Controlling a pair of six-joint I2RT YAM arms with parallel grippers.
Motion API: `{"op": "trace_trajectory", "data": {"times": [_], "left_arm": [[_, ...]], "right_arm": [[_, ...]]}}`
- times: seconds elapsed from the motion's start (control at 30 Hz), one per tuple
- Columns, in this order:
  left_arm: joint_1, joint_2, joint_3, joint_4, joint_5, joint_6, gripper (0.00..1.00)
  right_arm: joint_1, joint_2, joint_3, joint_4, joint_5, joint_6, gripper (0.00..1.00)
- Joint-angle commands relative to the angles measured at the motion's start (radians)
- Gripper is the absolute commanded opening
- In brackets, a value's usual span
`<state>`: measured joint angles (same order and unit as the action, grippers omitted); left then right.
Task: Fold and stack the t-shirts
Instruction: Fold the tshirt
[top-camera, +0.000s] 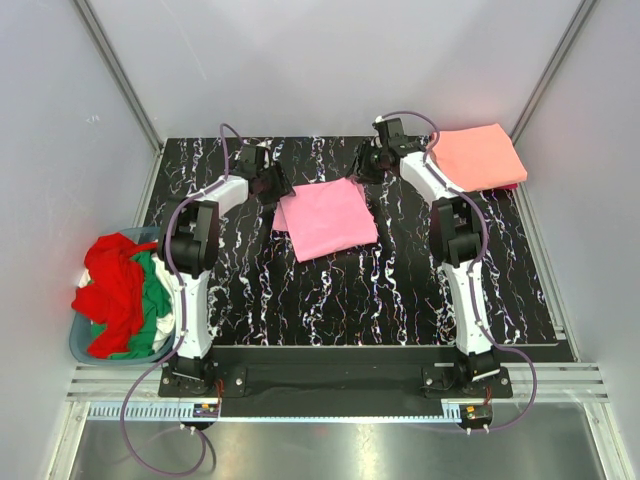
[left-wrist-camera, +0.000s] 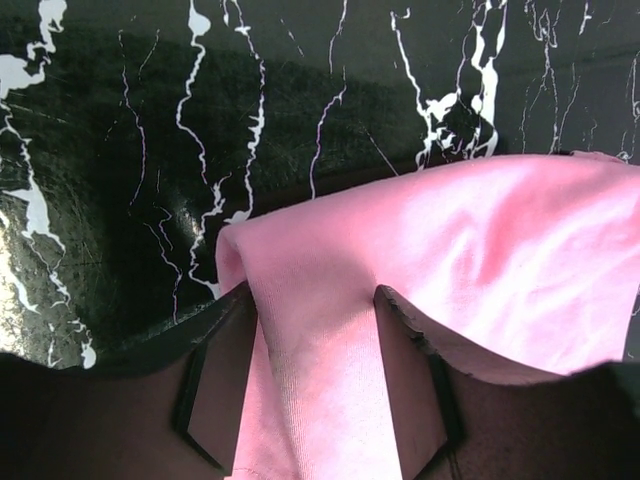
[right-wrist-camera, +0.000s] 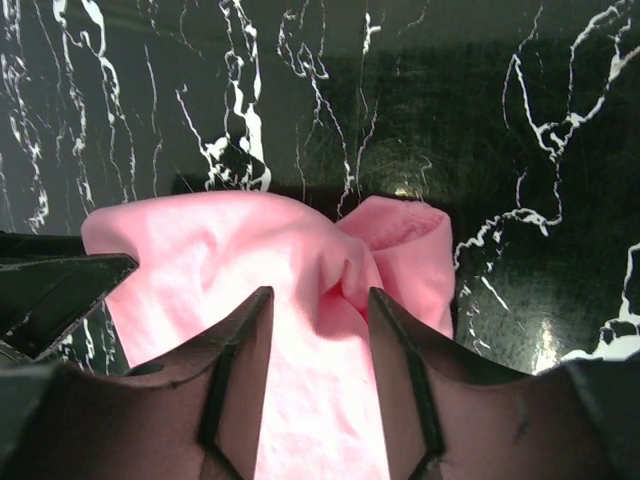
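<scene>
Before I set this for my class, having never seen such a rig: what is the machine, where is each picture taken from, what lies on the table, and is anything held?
Two robot arms are bolted at the near edge of a black marbled table. One picture looks down from above and behind them; the other two come from a camera on each wrist, its fingers in view. A pink t-shirt lies mid-table, a salmon-orange t-shirt at the far right corner. A blue-grey basket at the left holds a red shirt, a green shirt and a white shirt. The left gripper and right gripper each straddle the pink t-shirt's far edge, cloth between the fingers; whether they pinch it yet, I cannot tell.
</scene>
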<state>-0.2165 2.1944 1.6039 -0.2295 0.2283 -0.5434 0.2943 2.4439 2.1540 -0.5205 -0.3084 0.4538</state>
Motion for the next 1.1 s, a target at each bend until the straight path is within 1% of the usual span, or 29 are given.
{"op": "trace_trajectory", "data": {"times": [0.0, 0.07, 0.1, 0.2, 0.33, 0.47, 0.53, 0.67, 0.7, 0.77, 0.8, 0.83, 0.97, 1.07], "left_arm": [[0.003, 0.004, 0.054, 0.052, 0.031, -0.006, 0.52], [0.003, 0.008, 0.063, 0.048, 0.032, -0.003, 0.50], [0.003, 0.011, 0.067, 0.047, 0.032, -0.001, 0.48], [0.003, 0.022, 0.090, 0.030, 0.046, 0.002, 0.47], [0.003, 0.047, 0.134, 0.002, 0.059, 0.013, 0.48], [0.003, 0.056, 0.155, -0.008, 0.069, 0.016, 0.43], [0.003, 0.065, 0.180, -0.022, 0.069, 0.020, 0.42], [0.003, 0.074, 0.206, -0.036, 0.078, 0.023, 0.33], [0.002, 0.076, 0.212, -0.037, 0.082, 0.020, 0.21], [0.003, 0.091, 0.247, -0.060, 0.089, 0.020, 0.10], [0.003, 0.097, 0.269, -0.077, 0.091, 0.022, 0.00], [0.003, 0.106, 0.316, -0.097, 0.091, 0.025, 0.00], [0.003, 0.087, 0.407, -0.174, 0.098, 0.025, 0.00], [0.003, 0.051, 0.491, -0.238, 0.108, 0.028, 0.00]], "right_arm": [[0.014, 0.020, 0.066, 0.007, -0.029, 0.013, 0.49], [0.017, 0.024, 0.073, 0.007, -0.035, 0.016, 0.44], [0.017, 0.030, 0.076, 0.007, -0.040, 0.016, 0.41], [0.017, 0.044, 0.093, 0.007, -0.054, 0.022, 0.37], [0.016, 0.049, 0.096, 0.004, -0.060, 0.025, 0.30], [0.017, 0.050, 0.104, -0.003, -0.066, 0.025, 0.18], [0.017, 0.052, 0.109, -0.009, -0.061, 0.017, 0.15], [0.017, 0.043, 0.109, -0.006, -0.061, 0.020, 0.03], [0.016, 0.040, 0.110, -0.007, -0.061, 0.020, 0.00], [0.013, 0.040, 0.116, -0.009, -0.063, 0.020, 0.00], [0.009, 0.038, 0.122, -0.013, -0.067, 0.025, 0.00], [0.006, 0.035, 0.138, -0.022, -0.070, 0.025, 0.00], [-0.009, 0.000, 0.184, -0.055, -0.086, 0.025, 0.00], [-0.018, -0.095, 0.190, -0.075, -0.092, 0.017, 0.00]]}}
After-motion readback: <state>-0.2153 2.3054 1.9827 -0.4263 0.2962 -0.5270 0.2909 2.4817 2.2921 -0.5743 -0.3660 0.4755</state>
